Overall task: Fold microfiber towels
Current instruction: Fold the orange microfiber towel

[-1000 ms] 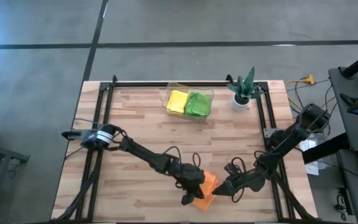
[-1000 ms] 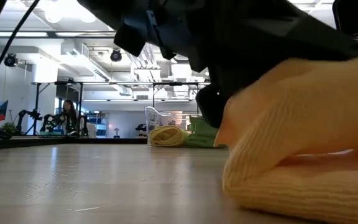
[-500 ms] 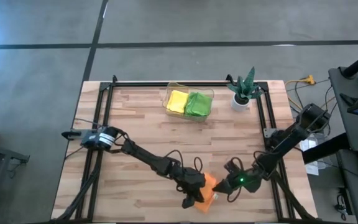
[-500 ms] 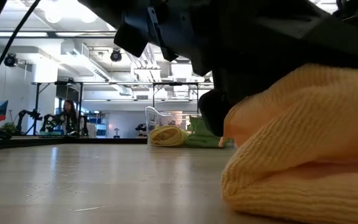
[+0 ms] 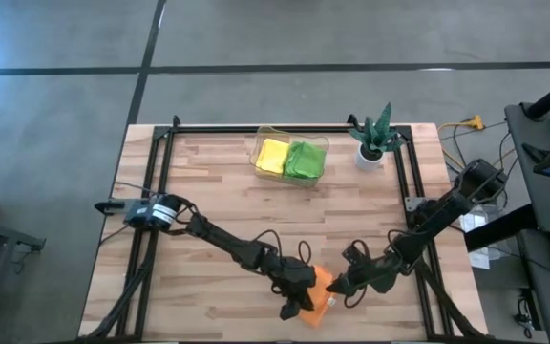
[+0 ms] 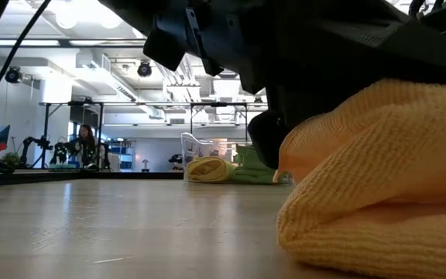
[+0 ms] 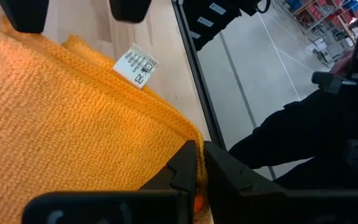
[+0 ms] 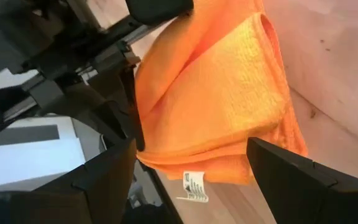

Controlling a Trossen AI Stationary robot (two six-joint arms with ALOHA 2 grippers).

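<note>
An orange towel (image 5: 320,292), folded into several layers, lies near the table's near edge, right of centre. It fills the low view's right side (image 6: 378,178). My left gripper (image 5: 292,304) is at its left side, shut on it (image 7: 199,149). My right gripper (image 5: 335,285) is at its right side, open (image 8: 191,146), one finger on either side of the folded towel (image 8: 222,93). A yellow towel (image 5: 272,155) and a green towel (image 5: 306,160) lie folded in a clear bin at the far middle. My left gripper pinches the orange towel between its two fingers at an edge near a corner (image 7: 180,132), beside the white label (image 7: 135,65). The fingers come slanting down from the table's left. The towel lies on the table. Whether my right gripper touches the towel, I cannot tell.
The clear bin (image 5: 292,141) stands at the far middle. A spiky green plant in a white pot (image 5: 372,141) stands at the far right. Black frame rails (image 5: 160,182) run along the table's left and right sides. Bare wood lies between the bin and the arms.
My right gripper has come down a little, closer to the orange towel. The towel's upper layer, which stood raised on one side, is still raised there. My left gripper has stayed on the towel.
</note>
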